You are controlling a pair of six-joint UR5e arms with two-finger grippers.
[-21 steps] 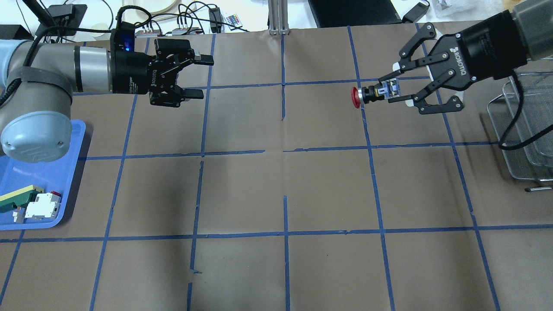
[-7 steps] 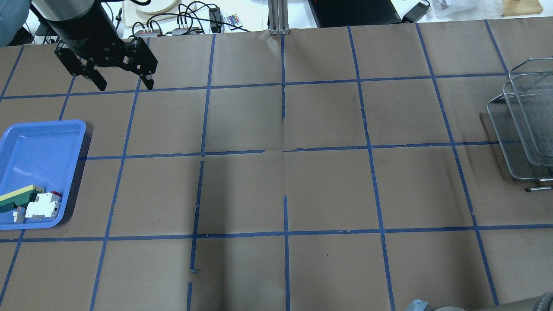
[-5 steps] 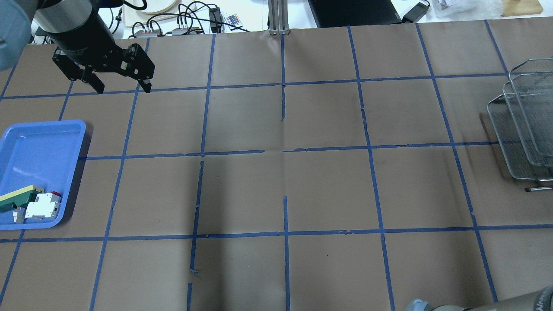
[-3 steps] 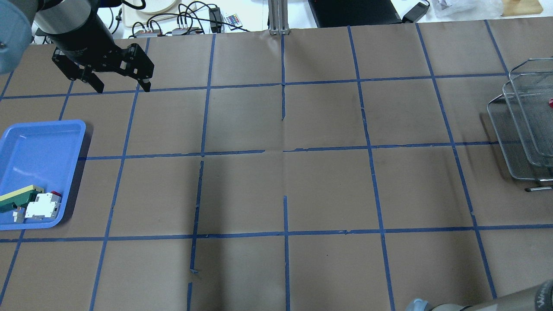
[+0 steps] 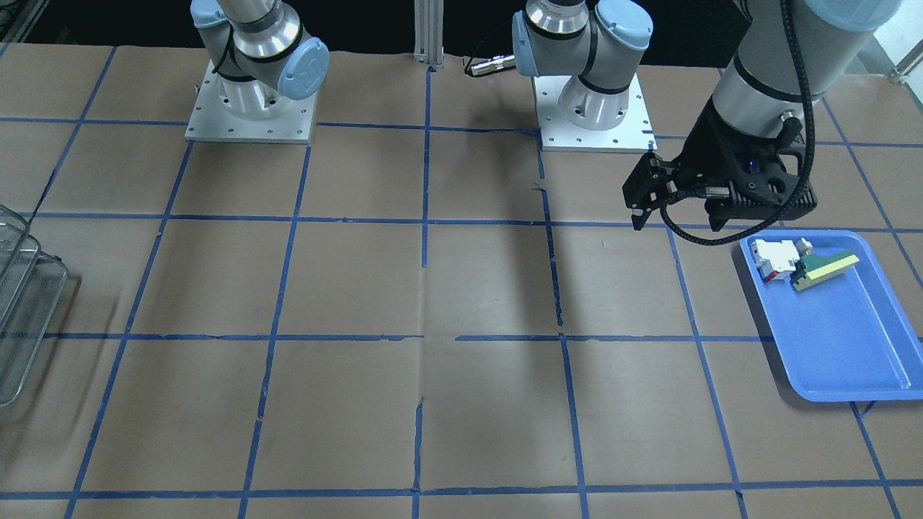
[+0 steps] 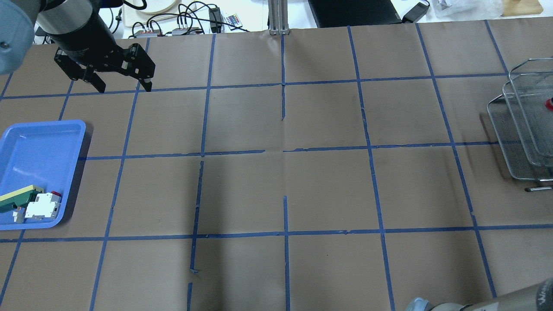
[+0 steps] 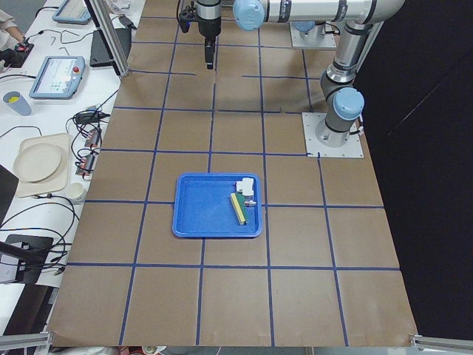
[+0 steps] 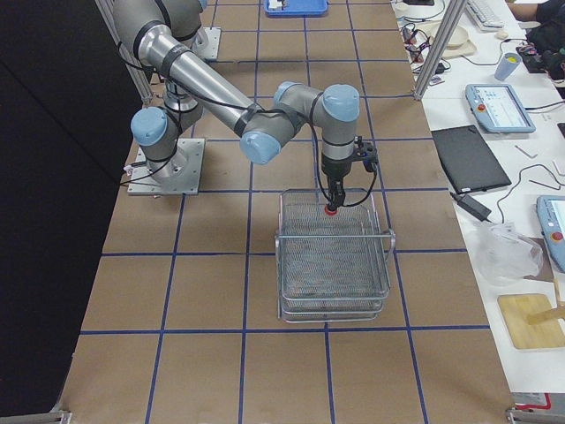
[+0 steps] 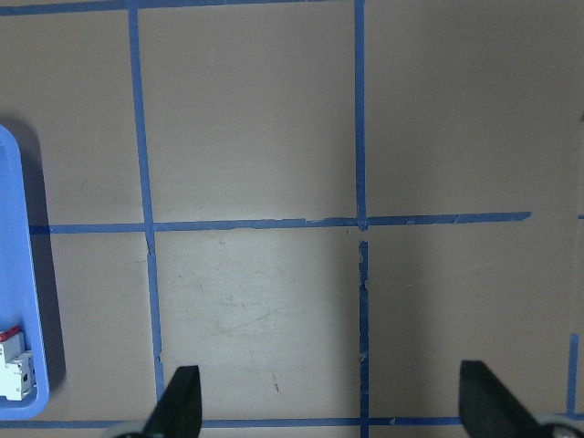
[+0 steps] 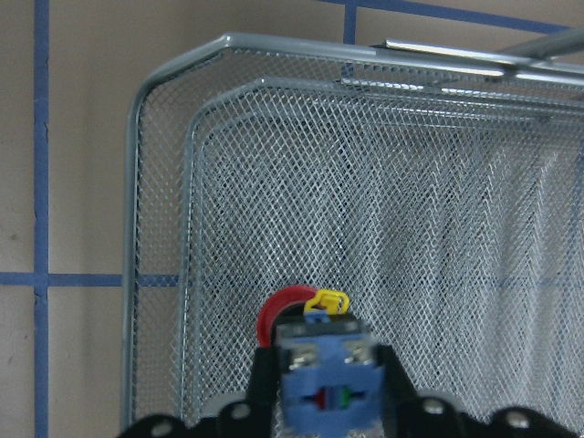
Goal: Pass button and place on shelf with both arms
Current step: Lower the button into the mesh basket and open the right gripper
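Note:
The button (image 10: 324, 365), with its red cap and bluish block base, is held in my right gripper (image 10: 326, 392), which is shut on its base. In the exterior right view the right gripper (image 8: 331, 196) hangs the button (image 8: 329, 209) cap-down over the far end of the wire-mesh shelf (image 8: 334, 265). In the overhead view only a red bit of the button (image 6: 550, 103) shows, at the right edge over the shelf (image 6: 518, 142). My left gripper (image 6: 123, 85) is open and empty, pointing down at the table's far left; it also shows in the left wrist view (image 9: 333, 406).
A blue tray (image 6: 39, 147) at the left edge holds a white-and-red block (image 6: 42, 206) and a green-and-yellow piece (image 6: 17, 196). Brown paper with blue tape lines covers the table. Cables and devices lie beyond the far edge.
The right gripper carried the button from mid-table out of the overhead view to over the shelf; its red cap now shows at the right edge. The left gripper withdrew to the far left and turned downward.

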